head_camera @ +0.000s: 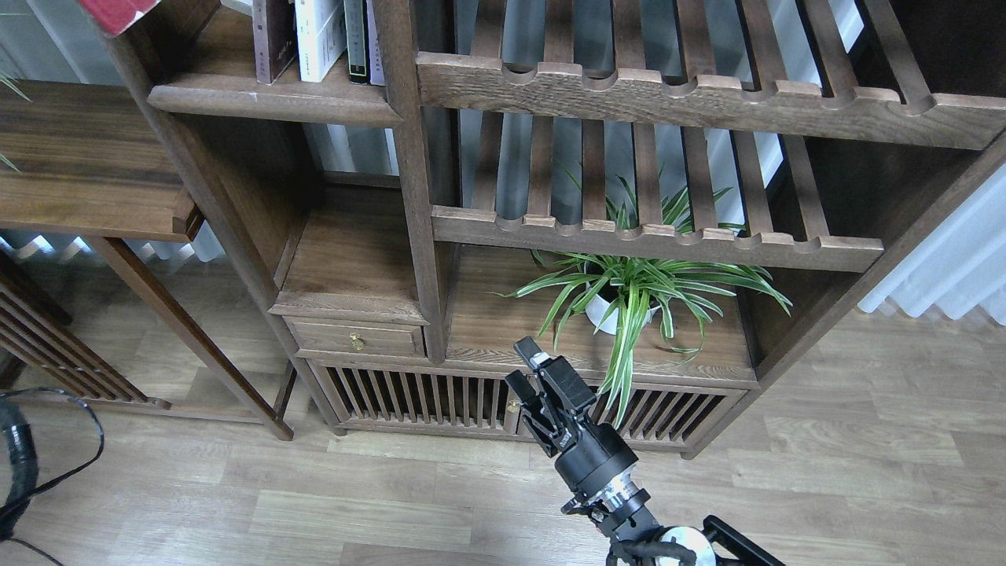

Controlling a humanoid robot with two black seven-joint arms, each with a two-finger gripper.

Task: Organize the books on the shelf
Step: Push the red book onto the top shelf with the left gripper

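Observation:
The shelf (236, 98) is a solid dark brown board with a rounded front edge at the upper left of the bookcase. Several books stand upright on it: a brown-maroon one (272, 39), a white one (318, 38) and thin dark-spined ones (357, 39). A corner of a red cover (118, 12) shows at the top left edge, above the shelf. The yellow-green and white book is out of view. My right gripper (524, 369) is open and empty, low in front of the bookcase's bottom cabinet, far below the shelf. My left gripper is out of view.
Slatted racks with notched rails (668, 94) fill the bookcase's right side. A potted spider plant (629, 295) stands on the lower board just beyond my right gripper. A small drawer (357, 339) sits lower left. A wooden side table (86, 165) stands to the left. A black cable (31, 464) loops at the bottom left.

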